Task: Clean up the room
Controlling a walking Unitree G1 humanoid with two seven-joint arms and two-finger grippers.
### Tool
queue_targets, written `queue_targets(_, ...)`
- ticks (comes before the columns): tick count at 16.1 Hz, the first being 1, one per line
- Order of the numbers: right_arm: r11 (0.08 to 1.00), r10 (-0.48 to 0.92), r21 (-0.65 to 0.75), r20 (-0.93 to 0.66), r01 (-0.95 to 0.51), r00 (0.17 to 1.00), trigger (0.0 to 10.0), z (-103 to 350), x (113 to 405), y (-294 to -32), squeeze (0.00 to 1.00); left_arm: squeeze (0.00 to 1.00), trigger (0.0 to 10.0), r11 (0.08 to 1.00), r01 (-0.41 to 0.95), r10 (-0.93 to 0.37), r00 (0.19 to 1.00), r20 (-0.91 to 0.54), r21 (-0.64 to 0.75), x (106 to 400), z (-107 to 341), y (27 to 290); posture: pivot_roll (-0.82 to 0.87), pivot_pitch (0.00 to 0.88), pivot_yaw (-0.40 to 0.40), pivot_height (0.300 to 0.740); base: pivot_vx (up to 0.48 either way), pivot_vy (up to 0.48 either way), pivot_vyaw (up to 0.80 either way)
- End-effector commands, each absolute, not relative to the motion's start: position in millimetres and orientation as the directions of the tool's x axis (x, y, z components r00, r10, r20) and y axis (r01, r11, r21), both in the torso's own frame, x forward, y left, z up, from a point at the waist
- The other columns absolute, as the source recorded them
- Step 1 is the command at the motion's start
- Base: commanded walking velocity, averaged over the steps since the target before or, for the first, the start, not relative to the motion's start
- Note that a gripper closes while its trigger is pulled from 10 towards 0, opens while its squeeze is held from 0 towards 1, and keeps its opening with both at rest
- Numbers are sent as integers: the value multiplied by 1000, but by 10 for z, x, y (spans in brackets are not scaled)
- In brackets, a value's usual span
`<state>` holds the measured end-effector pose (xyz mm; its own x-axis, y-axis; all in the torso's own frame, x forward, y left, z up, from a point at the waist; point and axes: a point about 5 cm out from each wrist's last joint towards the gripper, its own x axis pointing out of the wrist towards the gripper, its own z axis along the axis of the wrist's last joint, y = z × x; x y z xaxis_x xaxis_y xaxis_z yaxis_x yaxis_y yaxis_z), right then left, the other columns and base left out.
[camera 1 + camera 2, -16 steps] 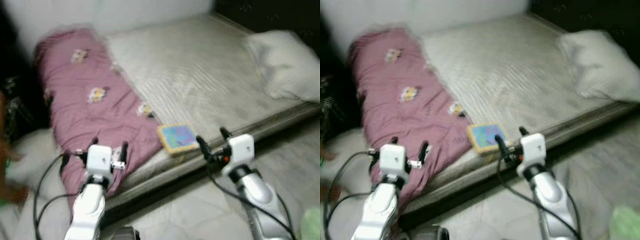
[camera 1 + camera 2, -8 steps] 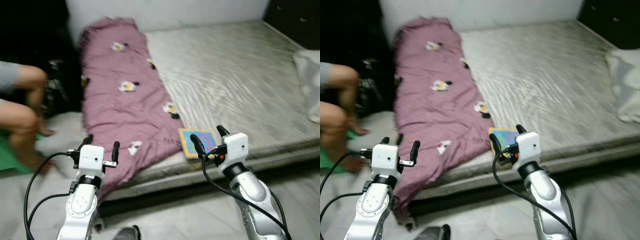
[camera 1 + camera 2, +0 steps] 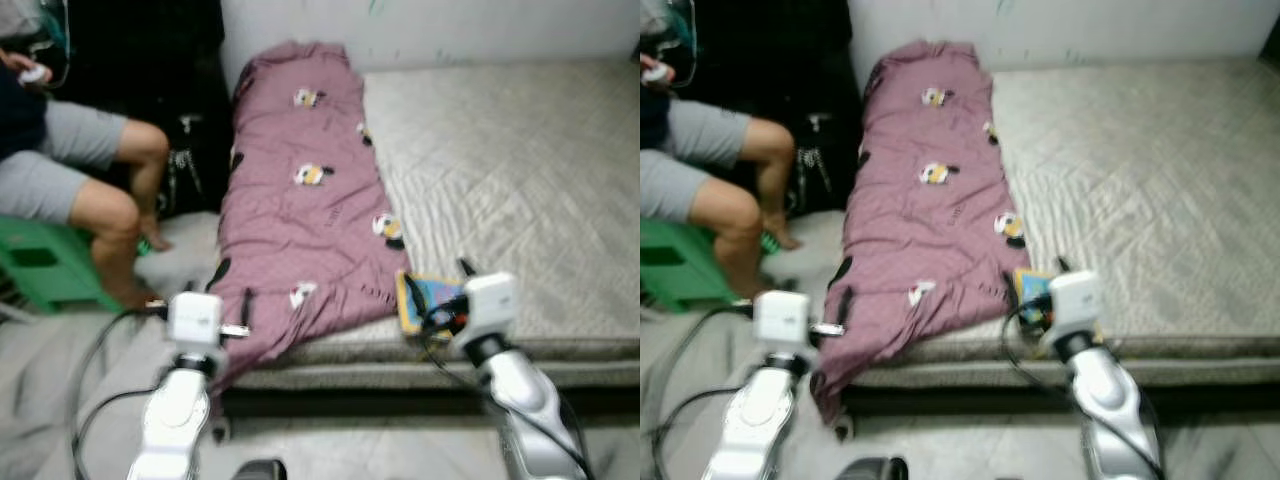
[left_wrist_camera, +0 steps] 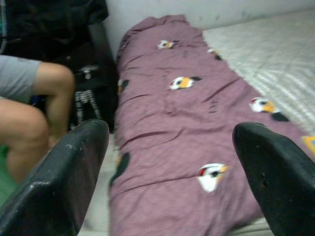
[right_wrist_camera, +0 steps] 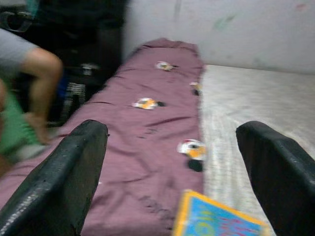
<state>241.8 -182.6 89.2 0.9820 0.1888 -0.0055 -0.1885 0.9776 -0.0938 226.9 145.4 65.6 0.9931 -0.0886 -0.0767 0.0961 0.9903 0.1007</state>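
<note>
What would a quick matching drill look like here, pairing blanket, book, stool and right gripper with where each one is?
Things:
1. blanket
2. book
3. stool
4. right gripper

Places:
A. on the floor, under the seated person
B. at the bed's front edge, beside the blanket's foot
C. lengthwise along the bed's left side
D. in front of the bed, short of the book, jaws open

Pairs: 1-C, 2-B, 3-A, 4-D
</note>
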Motion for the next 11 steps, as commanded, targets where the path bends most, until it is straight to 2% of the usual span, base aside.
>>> queue_targets(1, 984, 165, -72, 11, -164, 986, 10000, 911, 2462, -1826, 0, 0, 10000, 989, 85, -77, 994, -72, 118, 2286, 682, 1539, -69, 38, 30, 740, 0, 0, 0)
queue_targets(3, 997, 63, -36, -3, -63, 998, 10000, 891, 2471, -1943, 0, 0, 10000, 990, 95, -88, 994, -67, 107, 2309, 697, 1538, -68, 35, 30, 740, 0, 0, 0)
queue_targets(5, 997, -16, -79, -50, 12, 999, 10000, 787, 2391, -1999, 0, 0, 10000, 990, 92, -86, 994, -63, 107, 2327, 700, 1544, -66, 29, 29, 740, 0, 0, 0)
queue_targets(8, 1000, -27, -2, -83, 27, 996, 10000, 720, 2316, -1945, 0, 0, 10000, 990, 61, -57, 998, -38, 128, 2394, 728, 1575, -68, 22, 11, 740, 0, 0, 0)
queue_targets(9, 1000, 20, 0, -92, -20, 996, 10000, 708, 2304, -1883, 0, 0, 10000, 990, 37, -34, 999, -25, 134, 2442, 749, 1610, -59, 21, -2, 740, 0, 0, 0)
queue_targets(11, 999, 13, -38, -123, -18, 992, 10000, 654, 2335, -1815, 0, 0, 10000, 991, -20, 21, 1000, -7, 129, 2459, 789, 1690, -24, 23, -37, 740, 0, 0, 0)
